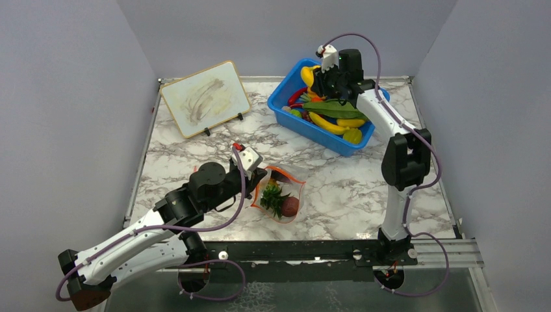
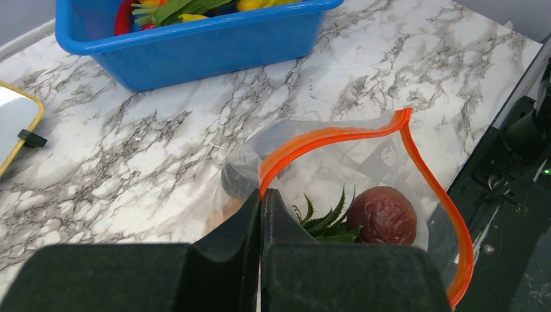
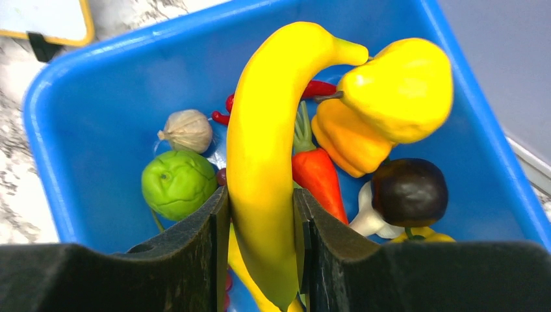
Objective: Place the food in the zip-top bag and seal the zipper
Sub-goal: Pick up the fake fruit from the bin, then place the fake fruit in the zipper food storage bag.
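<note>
The clear zip-top bag lies on the marble near the front. Its mouth is open, and the orange zipper curves in a loop. Inside it are a dark red-brown round fruit and green pineapple leaves. My left gripper is shut on the zipper's back-left corner and is also seen from above. My right gripper is shut on a yellow banana above the blue bin at the back right. The gripper also shows in the top view.
The blue bin holds several toys: a green fruit, garlic, a yellow pepper, a red pepper and a dark mushroom. A framed whiteboard stands at the back left. A black rail runs along the front edge.
</note>
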